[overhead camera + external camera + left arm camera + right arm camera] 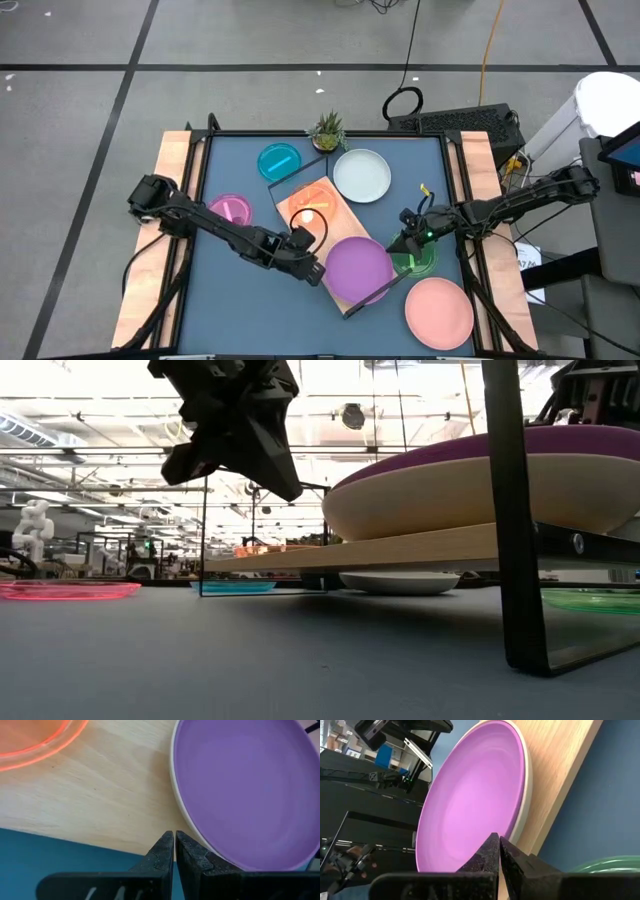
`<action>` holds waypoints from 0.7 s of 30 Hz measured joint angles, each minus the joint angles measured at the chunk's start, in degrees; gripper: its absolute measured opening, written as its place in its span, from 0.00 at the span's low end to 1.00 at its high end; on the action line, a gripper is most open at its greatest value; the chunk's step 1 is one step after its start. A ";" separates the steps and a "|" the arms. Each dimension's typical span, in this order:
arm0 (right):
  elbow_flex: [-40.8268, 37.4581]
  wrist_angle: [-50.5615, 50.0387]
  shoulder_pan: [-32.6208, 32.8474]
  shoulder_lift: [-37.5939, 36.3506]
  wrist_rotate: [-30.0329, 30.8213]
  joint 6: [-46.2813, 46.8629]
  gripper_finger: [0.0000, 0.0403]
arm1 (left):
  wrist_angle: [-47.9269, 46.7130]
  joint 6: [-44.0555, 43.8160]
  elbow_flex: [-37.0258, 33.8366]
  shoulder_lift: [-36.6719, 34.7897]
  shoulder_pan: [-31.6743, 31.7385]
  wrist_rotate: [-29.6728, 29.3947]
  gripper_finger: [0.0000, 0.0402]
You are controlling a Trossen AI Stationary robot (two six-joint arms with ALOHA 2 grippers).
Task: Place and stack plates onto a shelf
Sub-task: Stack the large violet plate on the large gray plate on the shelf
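Two stacked plates on one shelf

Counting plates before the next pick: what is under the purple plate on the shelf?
A cream plate sits directly under the purple plate, on the wooden shelf. Anything between them is hidden.

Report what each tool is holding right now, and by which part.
Nothing is held. The left tool is shut and empty beside the purple plate on the shelf; the right tool is shut and empty too.
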 joint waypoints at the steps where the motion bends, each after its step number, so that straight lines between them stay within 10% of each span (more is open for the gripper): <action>1: 0.00 0.00 0.00 0.00 0.02 -0.04 0.00 | 0.02 0.14 0.00 0.00 -0.02 0.05 0.06; 21: -0.07 3.34 2.44 -1.20 -4.25 -5.54 0.00 | 4.32 2.58 0.00 0.00 -0.74 4.01 0.06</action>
